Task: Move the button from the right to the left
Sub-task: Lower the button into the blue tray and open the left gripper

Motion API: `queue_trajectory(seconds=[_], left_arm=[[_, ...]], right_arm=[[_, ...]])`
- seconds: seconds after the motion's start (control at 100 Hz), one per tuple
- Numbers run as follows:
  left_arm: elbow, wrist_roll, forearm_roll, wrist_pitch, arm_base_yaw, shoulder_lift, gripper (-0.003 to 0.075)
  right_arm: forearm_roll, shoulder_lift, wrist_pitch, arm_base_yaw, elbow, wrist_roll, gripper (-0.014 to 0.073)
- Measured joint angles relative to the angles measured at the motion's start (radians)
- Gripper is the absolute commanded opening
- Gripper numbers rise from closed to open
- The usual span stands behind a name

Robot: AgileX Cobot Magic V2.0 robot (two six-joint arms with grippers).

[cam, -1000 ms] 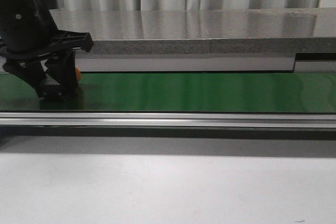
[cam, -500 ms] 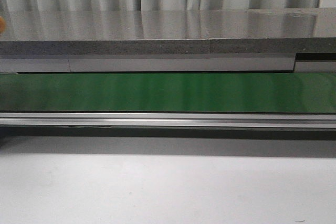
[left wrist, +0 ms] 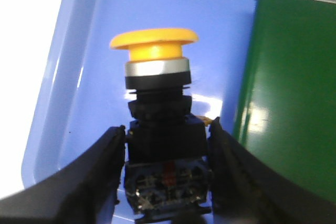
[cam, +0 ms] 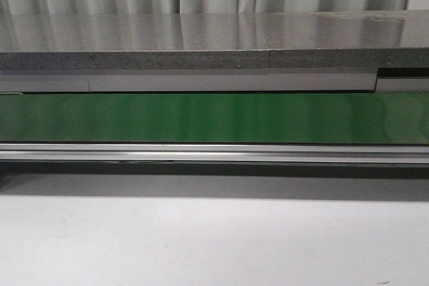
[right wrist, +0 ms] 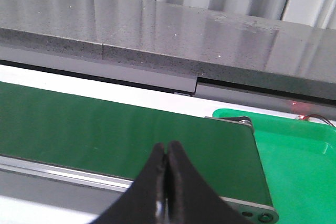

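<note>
On my left wrist feed, the left gripper is clamped on the button: its two black fingers press against either side of the black blocky body, and the button stands upright between them with its round yellow cap on top, above a silver collar. Small red marks show on the lower part of the body, low between the fingers. Directly behind the button I see a blue tray, its pale rim curving round one side of the button; the button appears held above the tray floor, though I cannot tell whether its base touches it. Just beside the tray, on the far side of the button from that rim, lies the end of the green conveyor belt with a grey metal edge.

On my right wrist feed, the right gripper has its fingertips pressed together with nothing between them. It hangs over the near edge of the green conveyor belt. Past the end of that belt sits a bright green bin, and beyond the belt runs a grey stone-like counter with pale curtains behind.

My front feed shows only the belt, the counter and the white table; neither arm nor the button appears there.
</note>
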Motion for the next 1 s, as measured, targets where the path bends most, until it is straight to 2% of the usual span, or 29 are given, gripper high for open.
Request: queue_trajectory(seconds=[0.28, 0.51, 0.61, 0.76, 1.0], left_arm=[[0.0, 0.107, -0.008, -0.049, 0.036, 0.148, 0.0275], [0.0, 0.13, -0.009, -0.093, 0.036, 0.272, 0.0277], [0.0, 0.131, -0.009, -0.104, 0.036, 0.3, 0.0326], [-0.001, 0.131, -0.009, -0.106, 0.036, 0.315, 0.0476], [-0.003, 0.131, -0.008, -0.112, 0.036, 0.315, 0.0482]], right_arm=[[0.0, 0.0, 0.0, 0.0, 0.0, 0.0, -0.0067], [0.0, 0.0, 0.0, 0.0, 0.0, 0.0, -0.0067], [0.0, 0.0, 0.0, 0.0, 0.0, 0.0, -0.0067], [0.0, 0.0, 0.0, 0.0, 0.0, 0.0, -0.0067], [0.0, 0.0, 0.0, 0.0, 0.0, 0.0, -0.0067]])
